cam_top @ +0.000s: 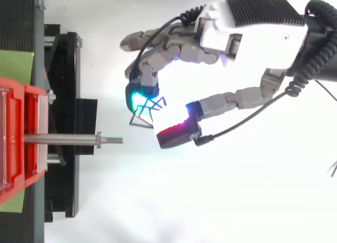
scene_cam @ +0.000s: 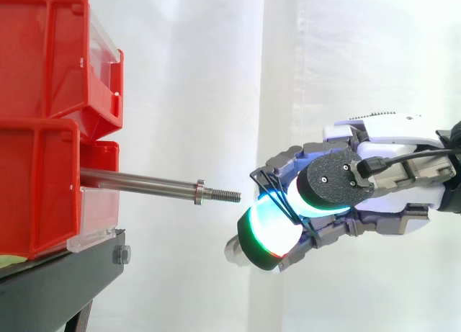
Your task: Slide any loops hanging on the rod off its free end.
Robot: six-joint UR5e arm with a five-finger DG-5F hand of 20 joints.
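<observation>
A bare metal rod (scene_cam: 140,181) (cam_top: 63,139) juts level out of the red bins (scene_cam: 43,116), with a collar and a threaded tip (scene_cam: 225,195) at its free end. No loop hangs on it. My hand (scene_cam: 389,175) (cam_top: 247,35) hovers just right of the tip, clear of it. Its fingers are curled and pinch a thin black loop (scene_cam: 272,182) (cam_top: 149,112) between the glowing pads. The loop hangs off the fingertips, a short way beyond the rod's end.
The red bins (cam_top: 16,137) rest on a black stand (scene_cam: 65,281) (cam_top: 63,95) at the left. A white curtain hangs behind. Open room lies under and to the right of the rod's tip.
</observation>
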